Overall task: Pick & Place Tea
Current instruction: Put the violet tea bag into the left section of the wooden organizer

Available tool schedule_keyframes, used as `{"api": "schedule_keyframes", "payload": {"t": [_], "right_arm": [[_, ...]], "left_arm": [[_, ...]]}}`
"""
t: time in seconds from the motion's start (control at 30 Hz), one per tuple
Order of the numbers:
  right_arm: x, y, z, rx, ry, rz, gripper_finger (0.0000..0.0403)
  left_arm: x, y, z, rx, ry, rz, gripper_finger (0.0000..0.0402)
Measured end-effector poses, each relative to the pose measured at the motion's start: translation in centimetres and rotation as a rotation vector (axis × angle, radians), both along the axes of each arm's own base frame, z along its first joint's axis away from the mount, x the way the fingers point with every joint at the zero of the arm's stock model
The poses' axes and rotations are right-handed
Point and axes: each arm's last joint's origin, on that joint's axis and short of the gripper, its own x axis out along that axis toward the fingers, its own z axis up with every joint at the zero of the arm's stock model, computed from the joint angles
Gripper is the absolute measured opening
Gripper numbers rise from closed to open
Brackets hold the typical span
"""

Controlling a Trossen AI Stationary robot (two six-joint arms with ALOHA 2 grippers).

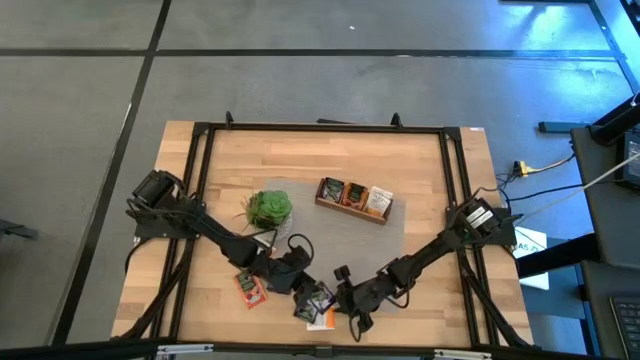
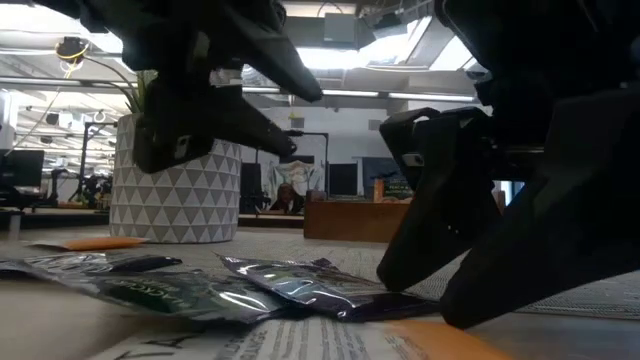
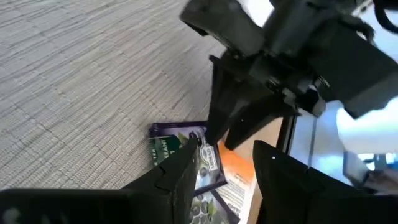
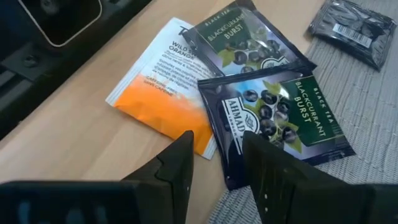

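Note:
Several tea sachets lie flat near the table's front edge. Two purple blackcurrant ones (image 4: 280,118) (image 4: 249,37) overlap a white-and-orange one (image 4: 165,81), and a dark one (image 4: 357,22) lies on the grey mat. An orange-red sachet (image 1: 250,288) lies further left. My right gripper (image 4: 217,149) is open and low over the pile; one finger is over the white-and-orange sachet, the other over the nearer purple one. My left gripper (image 1: 297,272) is open, raised over the pile, with nothing between its fingers (image 3: 174,180). My right gripper comes slanting down from the table's right, its fingertips (image 2: 395,280) down at the sachets' surface. Whether they touch the purple sachet's edge (image 4: 233,162) or the white-and-orange one, I cannot tell. Both sachets lie flat on the table.
A wooden box (image 1: 355,198) holding sachets stands on the grey mat (image 1: 330,235) behind the pile. A green potted plant (image 1: 268,210) stands close behind my left arm. A black frame (image 1: 195,200) rims the table. Bare wood lies at the far side.

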Motion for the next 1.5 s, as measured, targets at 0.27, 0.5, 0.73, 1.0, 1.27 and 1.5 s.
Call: {"api": "schedule_keyframes", "payload": {"t": [0.27, 0.5, 0.73, 1.0, 1.27, 1.5], "right_arm": [[-0.1, -0.1, -0.3, -0.011, 0.016, 0.000, 0.0140], [-0.2, -0.1, -0.5, -0.016, 0.043, 0.017, 0.0140], [-0.4, -0.1, -0.7, -0.017, 0.060, 0.030, 0.0140], [-0.4, -0.1, -0.7, -0.016, 0.063, 0.034, 0.0140], [-0.4, -0.1, -0.8, -0.016, 0.065, 0.036, 0.0140], [-0.5, -0.1, -0.5, -0.021, 0.054, 0.025, 0.0140]], "left_arm": [[-0.3, 0.2, -1.0, -0.083, 0.106, 0.096, 0.0152], [0.5, 0.2, -3.7, -0.212, 0.187, 0.102, 0.0152], [1.7, 0.4, -5.2, -0.301, 0.183, 0.081, 0.0152], [1.9, 0.5, -5.2, -0.309, 0.170, 0.046, 0.0136], [1.8, 0.6, -5.3, -0.295, 0.190, 0.050, 0.0074], [1.7, 0.6, -5.4, -0.222, 0.182, 0.015, 0.0012]]}}
